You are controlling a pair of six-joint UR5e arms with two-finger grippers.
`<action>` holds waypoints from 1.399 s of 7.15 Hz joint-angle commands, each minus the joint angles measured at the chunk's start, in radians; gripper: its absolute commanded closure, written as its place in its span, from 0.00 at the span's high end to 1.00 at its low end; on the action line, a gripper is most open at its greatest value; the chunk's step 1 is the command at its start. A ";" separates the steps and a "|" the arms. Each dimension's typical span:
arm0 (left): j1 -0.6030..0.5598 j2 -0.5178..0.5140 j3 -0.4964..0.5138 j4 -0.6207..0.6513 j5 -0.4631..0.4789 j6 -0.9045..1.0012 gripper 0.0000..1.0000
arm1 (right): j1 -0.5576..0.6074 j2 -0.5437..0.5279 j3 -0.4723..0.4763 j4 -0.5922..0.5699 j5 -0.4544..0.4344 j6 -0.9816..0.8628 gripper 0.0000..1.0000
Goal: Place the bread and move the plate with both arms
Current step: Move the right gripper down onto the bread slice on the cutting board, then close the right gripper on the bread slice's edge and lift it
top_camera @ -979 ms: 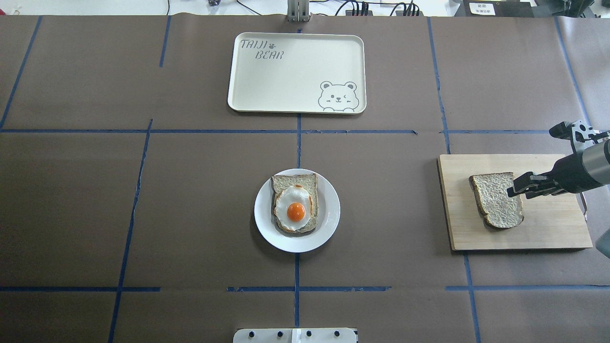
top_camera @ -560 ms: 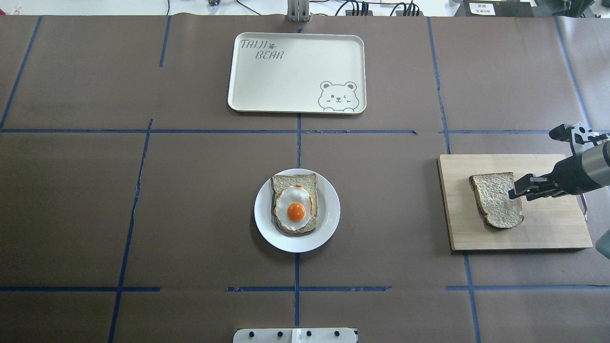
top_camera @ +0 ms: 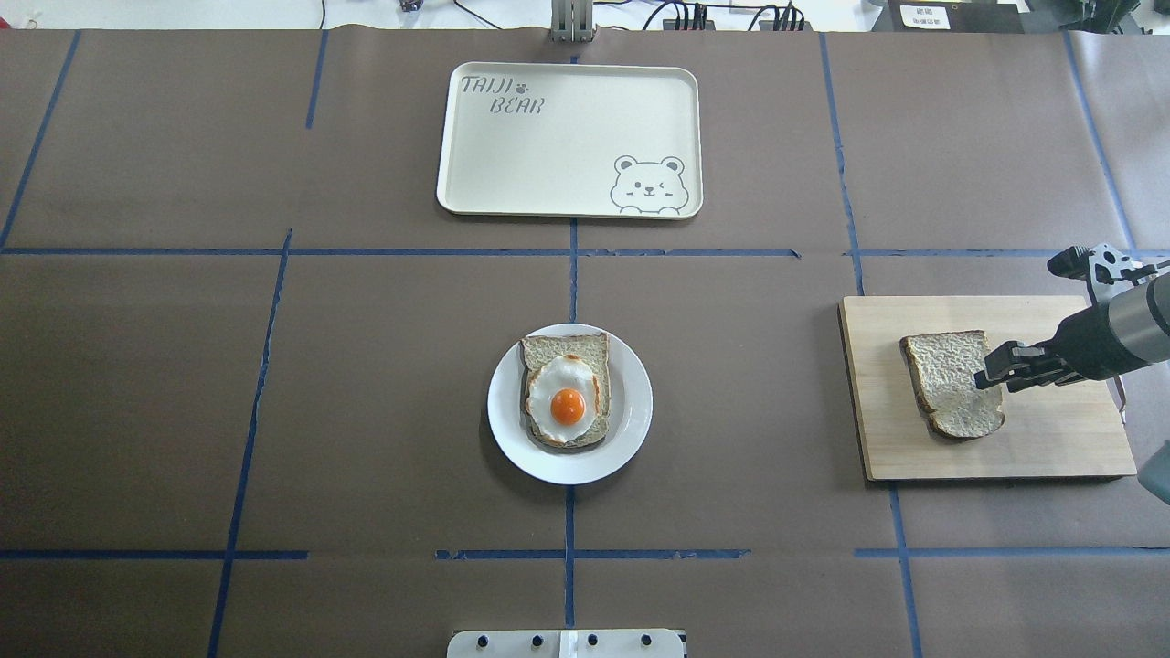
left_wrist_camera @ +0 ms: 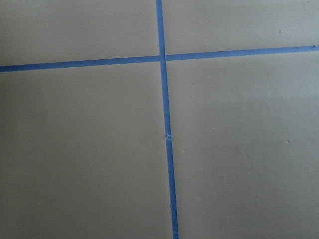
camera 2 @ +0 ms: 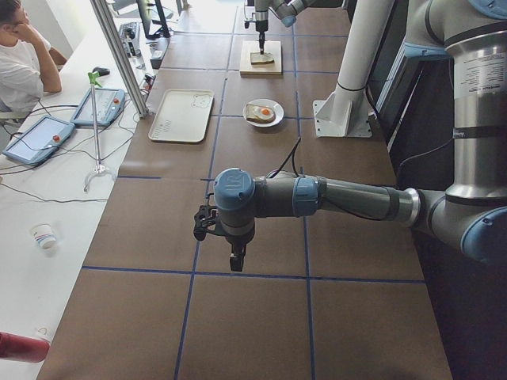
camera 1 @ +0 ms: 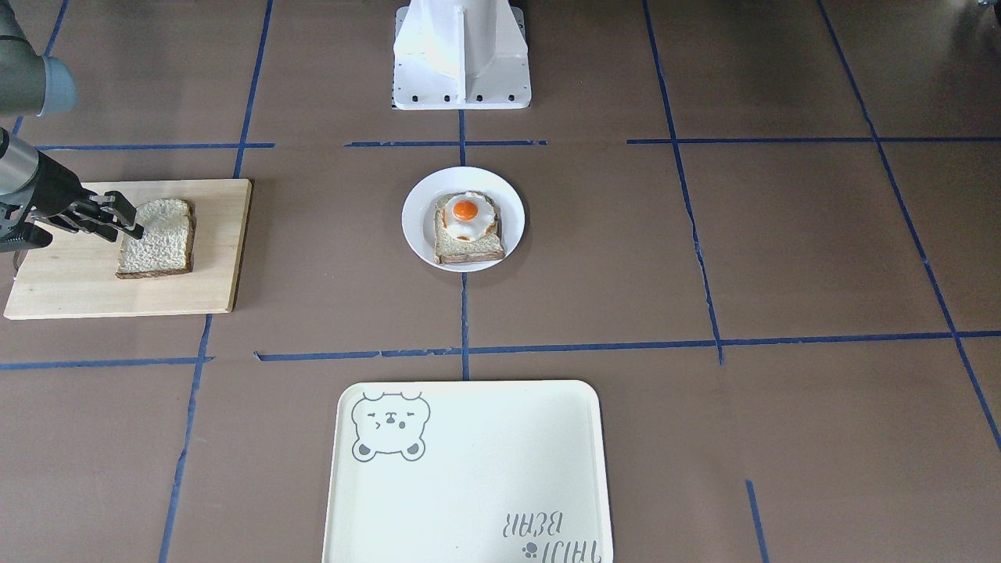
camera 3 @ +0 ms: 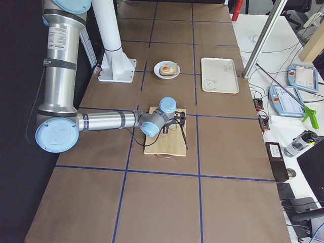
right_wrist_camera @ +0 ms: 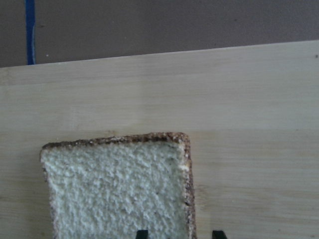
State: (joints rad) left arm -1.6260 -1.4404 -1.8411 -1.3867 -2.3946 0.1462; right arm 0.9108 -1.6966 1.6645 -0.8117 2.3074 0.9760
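Observation:
The plain bread (top_camera: 946,384) lies flat on a wooden cutting board (top_camera: 1051,439) at the table's right. It also shows in the front view (camera 1: 156,238) and the right wrist view (right_wrist_camera: 114,189). My right gripper (top_camera: 992,375) is open and low at the slice's edge. Its fingertips (right_wrist_camera: 142,233) straddle the crust, one over the face and one past it. The white plate (top_camera: 637,402) sits at the centre and holds an egg-topped slice (top_camera: 567,402). My left gripper (camera 2: 235,260) shows only in the exterior left view, and I cannot tell whether it is open or shut.
A cream tray with a bear drawing (top_camera: 567,137) lies at the far centre, beyond the plate. The white robot base (camera 1: 461,55) stands at the near edge. Blue tape lines cross the brown table cover. The left wrist view shows only bare table and tape.
My right gripper has shifted slightly toward the robot's side and dropped lower at the bread's edge. The bread, plate and tray have not moved.

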 commanded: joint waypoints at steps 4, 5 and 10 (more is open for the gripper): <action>0.000 0.000 -0.007 0.000 0.000 0.000 1.00 | -0.003 0.002 -0.014 0.002 0.012 0.004 0.00; -0.001 0.000 -0.010 0.002 0.000 0.000 1.00 | -0.003 0.003 -0.006 0.002 0.015 0.003 0.00; 0.000 0.002 -0.009 0.002 0.000 0.000 1.00 | 0.000 0.000 0.011 0.008 0.020 -0.006 0.00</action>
State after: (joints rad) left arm -1.6265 -1.4390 -1.8506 -1.3852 -2.3945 0.1457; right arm 0.9108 -1.6963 1.6731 -0.8062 2.3259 0.9720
